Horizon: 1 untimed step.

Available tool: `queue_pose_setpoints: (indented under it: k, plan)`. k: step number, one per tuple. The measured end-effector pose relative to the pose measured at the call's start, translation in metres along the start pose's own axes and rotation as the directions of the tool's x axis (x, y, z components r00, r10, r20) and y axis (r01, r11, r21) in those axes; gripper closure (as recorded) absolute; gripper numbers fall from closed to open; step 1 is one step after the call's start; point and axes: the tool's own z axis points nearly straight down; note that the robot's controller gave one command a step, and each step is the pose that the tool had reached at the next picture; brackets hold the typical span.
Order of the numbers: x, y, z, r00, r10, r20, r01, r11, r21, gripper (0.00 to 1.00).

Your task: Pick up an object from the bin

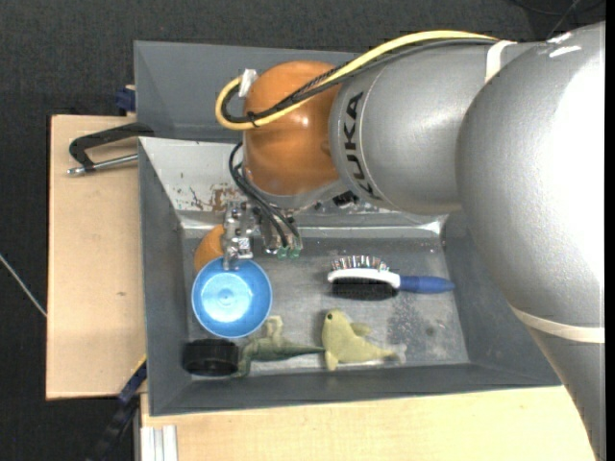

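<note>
Starting at 9 o'clock in the grey metal bin (159, 257), we see an orange rounded thing (205, 248), half hidden; we cannot tell what it is. It touches the rim of a round blue plastic bowl (231, 299), which sits on the bin floor at about 8 o'clock. The bowl is upright with its mouth up, a paler blue disc showing at its bottom. At 7 o'clock, just below the bowl, lies a small black wheel-shaped piece (209, 357), and beside it a thin green toy lizard (274, 350) stretches along the near wall.

The gripper (258, 240) hangs at the bowl's 12 o'clock rim. Its silvery fingers (233, 238) are together and come down right at the bowl's upper edge; the darker parts further right, over bare floor, are hoses and fittings.

At 6 o'clock a pale yellow soft seal toy (351, 342) lies just right of the lizard. Above it, near the centre, rests a brush with a black-and-white head and blue handle (370, 279), clear of the bowl.
</note>
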Motion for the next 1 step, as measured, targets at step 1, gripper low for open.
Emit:
queue_pose_setpoints:
  k: [1]
  plan:
    - [-0.0122,0.0154,-0.1012,1.0,-0.005,-0.016,0.005,1.0,0.006,1.0]
